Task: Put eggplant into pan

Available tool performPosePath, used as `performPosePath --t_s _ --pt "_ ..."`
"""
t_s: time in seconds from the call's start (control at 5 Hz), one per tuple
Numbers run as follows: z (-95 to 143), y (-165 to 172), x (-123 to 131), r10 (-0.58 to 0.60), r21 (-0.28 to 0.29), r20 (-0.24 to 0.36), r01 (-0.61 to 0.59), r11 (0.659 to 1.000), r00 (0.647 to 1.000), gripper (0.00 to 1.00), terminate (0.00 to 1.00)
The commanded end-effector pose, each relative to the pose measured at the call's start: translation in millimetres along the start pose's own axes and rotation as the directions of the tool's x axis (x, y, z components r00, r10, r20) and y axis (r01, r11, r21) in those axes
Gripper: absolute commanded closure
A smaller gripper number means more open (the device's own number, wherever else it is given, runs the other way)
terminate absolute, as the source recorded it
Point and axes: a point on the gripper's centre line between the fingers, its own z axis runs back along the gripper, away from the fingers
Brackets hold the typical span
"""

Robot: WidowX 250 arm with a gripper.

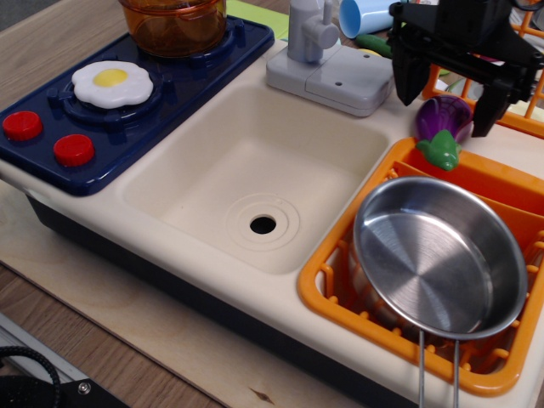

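The purple eggplant (444, 126) with a green stem cap lies on the cream counter just behind the orange drying rack (327, 285). The shiny steel pan (439, 259) sits in that rack at the front right, its wire handle pointing toward the front edge. My black gripper (446, 106) is open, its two fingers standing on either side of the eggplant, just above it. The eggplant rests on the counter, not held.
A cream sink basin (255, 183) is in the middle, a grey faucet (327, 59) behind it. A blue stove (110, 93) at left bears a fried egg toy (112, 83) and an orange transparent pot (174, 24). An orange basket (527, 102) stands at back right.
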Motion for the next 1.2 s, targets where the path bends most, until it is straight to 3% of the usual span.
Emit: performPosePath --t_s 0.0,0.2,0.4,0.6,1.0 --pt "-6 7 7 -0.010 -0.023 0.041 0.011 1.000 0.999 0.00 0.00" --pt "-10 7 5 0.008 -0.042 0.038 -0.007 0.999 0.999 0.00 0.00" --pt "-7 -2 2 0.019 -0.017 0.032 -0.018 1.000 0.999 1.00 0.00" --pt "15 -11 3 0.027 0.017 -0.020 -0.027 1.000 0.999 1.00 0.00" --pt "51 -19 -2 0.030 0.105 -0.067 -0.023 0.994 0.997 1.00 0.00"
